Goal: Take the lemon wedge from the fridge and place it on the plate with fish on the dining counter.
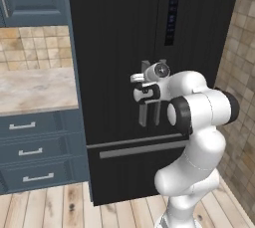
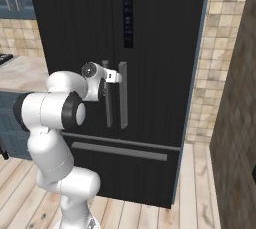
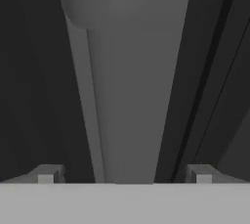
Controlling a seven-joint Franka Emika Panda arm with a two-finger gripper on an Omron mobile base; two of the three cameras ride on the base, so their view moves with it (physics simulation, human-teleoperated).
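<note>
To my left a beige bench (image 1: 35, 90) sits on blue drawers, three of them stacked, and right of it stands the fridge (image 1: 119, 33), black, both doors shut and the bottom drawer closed. Two long grey handles run vertically side by side at the door seam; I count the pair in the right base view, the left handle (image 2: 108, 108) and the right handle (image 2: 123, 95). My end effector (image 1: 145, 86) is at the upper part of the left one. In the hand view that handle (image 3: 129, 96) runs straight up between my two fingertips (image 3: 46, 174), one on each side, with a gap to each, so I judge the end effector released and straddling the bar, not yet clenched on it. The relation that matters: the handle lies dead ahead, centred in my opening, with its long axis vertical and crossing the line on which my fingers close, so closing should catch it squarely. I have one arm, so there is no choice of which to use. The lemon wedge, judging by the task, lies behind these closed doors; the plate, the fish and the dining bench are elsewhere. As I judge it, the step in hand is gripping the handle to pull the left door open, and the task is barely begun.
</note>
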